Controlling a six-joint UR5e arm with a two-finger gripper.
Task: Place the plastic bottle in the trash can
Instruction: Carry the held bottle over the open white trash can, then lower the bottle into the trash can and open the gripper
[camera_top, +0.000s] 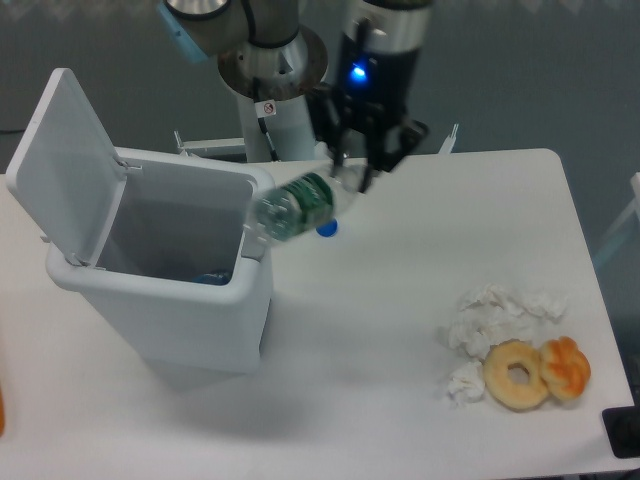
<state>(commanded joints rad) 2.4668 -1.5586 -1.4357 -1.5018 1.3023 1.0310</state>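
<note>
I see the plastic bottle (295, 207) hanging tilted, its base just over the near right rim of the trash can (165, 270), whose lid stands open. My gripper (357, 178) points down, jaws closed on the bottle's neck, arm above the surface's (400, 340) back edge.

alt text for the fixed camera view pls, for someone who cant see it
A robot gripper holds a clear plastic bottle by its neck, tilted in the air at the right rim of an open white trash can. On the white table lie a small blue cap, crumpled tissues and two pastries.
</note>
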